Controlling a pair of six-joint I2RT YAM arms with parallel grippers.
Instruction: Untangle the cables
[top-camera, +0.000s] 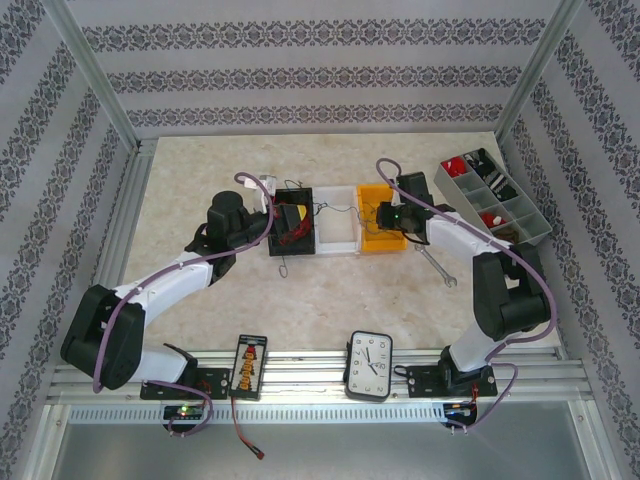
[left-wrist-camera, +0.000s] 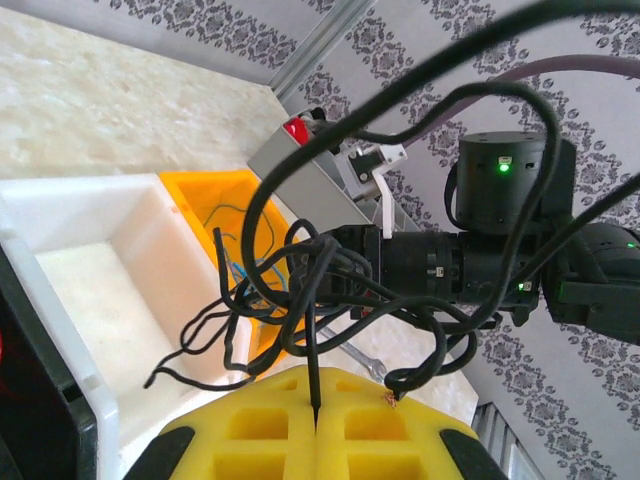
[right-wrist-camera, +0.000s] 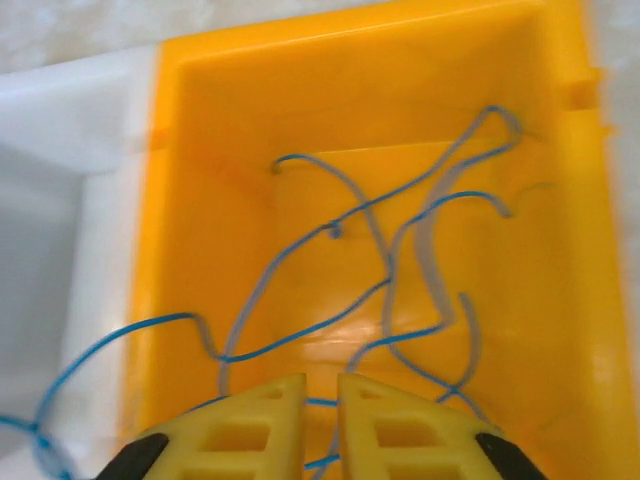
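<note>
While the left gripper (left-wrist-camera: 316, 405) has its yellow fingers pressed together on a single black wire (left-wrist-camera: 313, 350), that strand runs straight ahead from the tips and up into the knot of black wires (left-wrist-camera: 300, 290). The knot hangs just ahead of those fingers, above the white bin (left-wrist-camera: 100, 270). Loose black ends dangle over the bin's near wall.

Across from it, past the knot, the right gripper (right-wrist-camera: 321, 395) points down into the orange bin (right-wrist-camera: 200, 120). Its fingers are nearly together, with a thin gap between them. I can't tell whether a strand is caught there.

Blue wires (right-wrist-camera: 350, 215) lie on the orange floor directly ahead of and below those tips. Their long loops run mostly away from the fingers. One blue strand trails off to the fingers' left, over the rim toward the white bin.

So the black bunch belongs to the left arm and the blue to the right. My guess is the next pull wants the two tools moving apart along the row of bins.

From above, the black bin (top-camera: 297, 190) sits under the left wrist with something red in it, probably red wire. A wrench (top-camera: 437, 267) lies on the table beside the right gripper. A grey compartment tray (top-camera: 470, 178) stands well off to its outer side, holding black, red and white bits.
</note>
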